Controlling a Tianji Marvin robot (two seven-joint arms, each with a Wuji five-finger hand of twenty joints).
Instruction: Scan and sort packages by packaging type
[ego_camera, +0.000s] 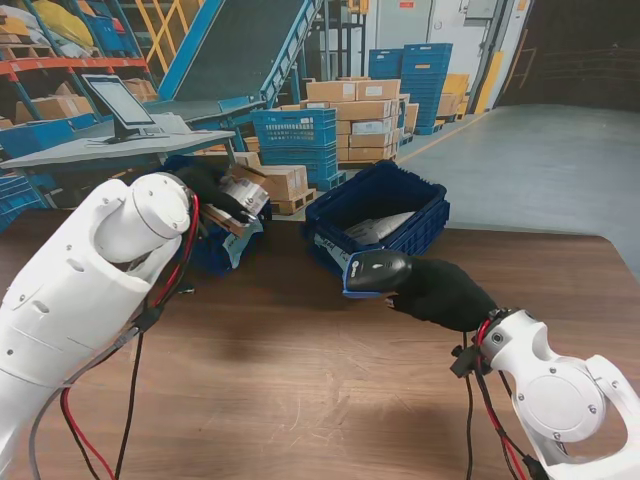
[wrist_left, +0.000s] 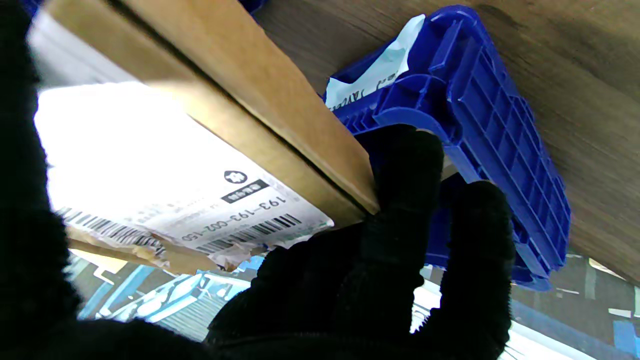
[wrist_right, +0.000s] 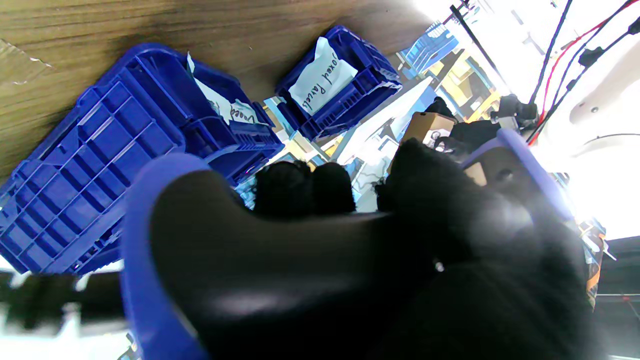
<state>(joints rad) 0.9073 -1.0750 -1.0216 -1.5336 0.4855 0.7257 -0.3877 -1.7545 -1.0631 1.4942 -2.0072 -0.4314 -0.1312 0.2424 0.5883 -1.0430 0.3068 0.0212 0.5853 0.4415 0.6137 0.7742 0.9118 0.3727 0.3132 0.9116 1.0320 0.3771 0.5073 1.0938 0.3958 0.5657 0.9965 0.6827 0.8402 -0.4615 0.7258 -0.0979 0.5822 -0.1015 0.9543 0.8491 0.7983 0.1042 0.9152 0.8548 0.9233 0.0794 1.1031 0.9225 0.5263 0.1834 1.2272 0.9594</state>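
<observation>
We hold our left hand (ego_camera: 212, 186) raised in the upper left of the stand view, black-gloved fingers (wrist_left: 407, 170) wrapped around a cardboard parcel (ego_camera: 240, 203) with a white barcode label (wrist_left: 200, 200). The parcel sits tilted in our grasp, just over the left blue bin (ego_camera: 215, 250), whose rim carries a white paper tag (wrist_left: 385, 70). Our left forearm fills the lower left of the stand view and covers most of that bin.

Our right hand (ego_camera: 440, 292) reaches in from the lower right, wrist bent toward the centre of the frame, fingers closed around a handheld scanner (ego_camera: 375, 272) with a black body and blue trim. The scanner head points toward the parcel and hangs just in front of the right blue bin (ego_camera: 420, 205), which stands on the wooden table (ego_camera: 300, 400) and holds a pale soft package (ego_camera: 385, 226).

In the right wrist view the scanner (wrist_right: 280, 260) blocks most of the frame, blurred by closeness; the parcel appears only as a small brown patch at upper right. The tag on one bin (wrist_right: 345, 85) reads partly as handwriting, but we cannot read the other. The label's small print is washed out by glare.
</observation>
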